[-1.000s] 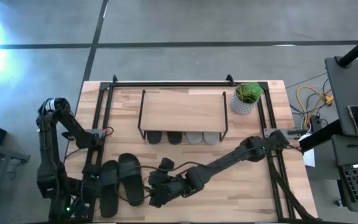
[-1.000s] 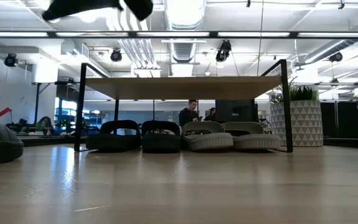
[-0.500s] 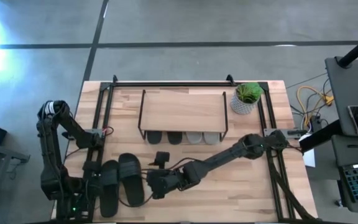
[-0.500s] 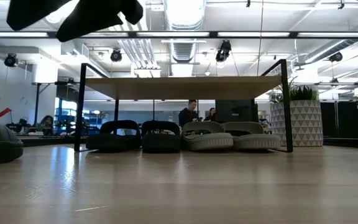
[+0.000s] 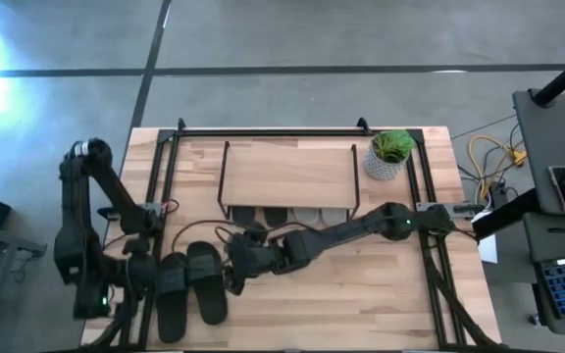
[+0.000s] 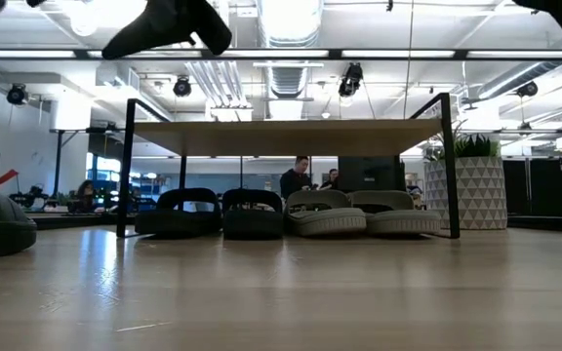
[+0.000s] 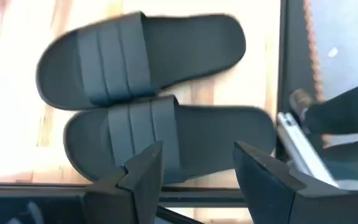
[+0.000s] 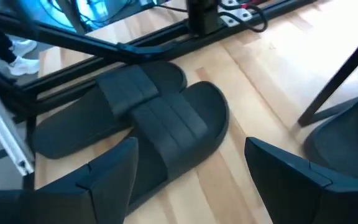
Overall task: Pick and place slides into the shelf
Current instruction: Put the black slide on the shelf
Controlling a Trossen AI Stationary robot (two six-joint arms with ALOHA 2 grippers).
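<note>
slides first: the last pair of dark olive-green rubber slide sandals [image 5: 189, 287] lies side by side near the table's front-left corner, straps broad and ribbed, the two touching along their inner edges. nothing grips them. the low rack with its light wooden top board on thin black wire legs [image 5: 287, 175] stands toward the table's back edge, and under it four sandals already sit in a row: a black pair [image 6: 219, 213] on one side, a pale grey pair [image 6: 357, 214] beside it, toes facing the front edge.

my right gripper [image 5: 237, 272] has moved only a little over the last second and still hangs just beside the olive pair, between it and the rack, fingers spread wide with nothing between them; its own camera looks straight onto the nearer sandal [image 8: 166, 134]. my left gripper [image 7: 194, 171] has opened in the same second and hovers above the other sandal at the left edge, fingers apart, empty.

i read this as the approach for the third and final pair: both grippers have just opened and neither has touched rubber yet. next i would need to come down over a strap or a side edge and close. the row under the rack looks full across its width, so finding room for this pair may be the hard part.

a small potted plant in a white patterned pot [image 5: 389, 154] stands at the back-right corner, well apart.
</note>
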